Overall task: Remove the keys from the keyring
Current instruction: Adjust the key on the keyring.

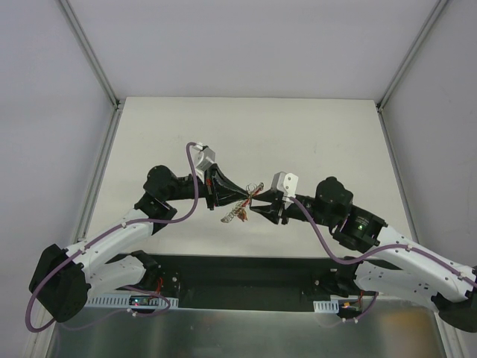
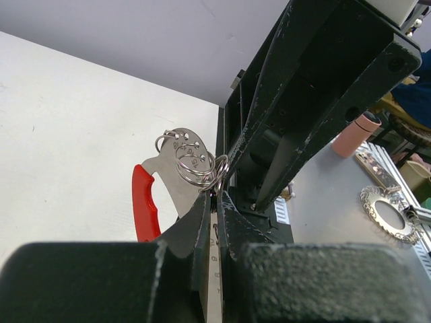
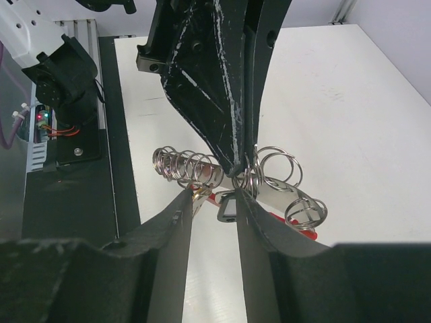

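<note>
Both grippers meet in mid-air above the middle of the white table (image 1: pixel 313 134). My left gripper (image 1: pixel 246 198) is shut on the keyring (image 2: pixel 202 165), a cluster of thin wire rings with a red plastic piece (image 2: pixel 144 205) and a pale grey metal tag (image 2: pixel 176 188). In the right wrist view the left fingers (image 3: pixel 232 101) come down from above and pinch the rings (image 3: pixel 273 165). My right gripper (image 3: pixel 214 195) is open, its fingertips on either side of the ring cluster. The keys (image 1: pixel 235 215) hang in a jagged bunch below the grippers; a brass tip (image 3: pixel 202 196) touches one right finger.
A coil of several rings (image 3: pixel 185 168) sticks out sideways from the bunch. A small dark tab (image 3: pixel 227 208) hangs between the right fingers. The black base rail (image 1: pixel 238 280) runs along the near edge. Grey walls and metal frame posts (image 1: pixel 89 56) close in the table.
</note>
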### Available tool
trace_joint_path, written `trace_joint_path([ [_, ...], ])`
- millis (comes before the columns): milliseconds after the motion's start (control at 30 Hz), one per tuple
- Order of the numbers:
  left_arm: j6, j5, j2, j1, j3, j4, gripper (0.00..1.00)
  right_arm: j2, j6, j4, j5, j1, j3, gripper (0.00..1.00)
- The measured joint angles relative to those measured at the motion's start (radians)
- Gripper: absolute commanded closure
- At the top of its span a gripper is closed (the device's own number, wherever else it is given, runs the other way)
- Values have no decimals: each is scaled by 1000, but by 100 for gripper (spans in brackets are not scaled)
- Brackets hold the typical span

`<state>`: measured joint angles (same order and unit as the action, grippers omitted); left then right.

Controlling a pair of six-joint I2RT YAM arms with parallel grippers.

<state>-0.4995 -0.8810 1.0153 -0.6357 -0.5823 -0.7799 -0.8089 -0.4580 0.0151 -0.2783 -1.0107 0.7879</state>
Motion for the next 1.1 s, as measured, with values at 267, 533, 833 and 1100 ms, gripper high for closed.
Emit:
trace_joint_path([
  [267, 13, 0, 0, 0, 0, 0, 100, 2, 0, 0, 36, -8, 0, 65],
  [533, 20, 0, 0, 0, 0, -1, 100, 2, 1, -1, 54, -11, 0, 65],
  [833, 47, 0, 0, -7, 2, -5, 100, -3, 2, -1, 59, -11, 0, 64],
  [1100, 86, 2, 0, -13, 7, -8, 100, -6, 18, -1, 90, -21, 0, 61],
])
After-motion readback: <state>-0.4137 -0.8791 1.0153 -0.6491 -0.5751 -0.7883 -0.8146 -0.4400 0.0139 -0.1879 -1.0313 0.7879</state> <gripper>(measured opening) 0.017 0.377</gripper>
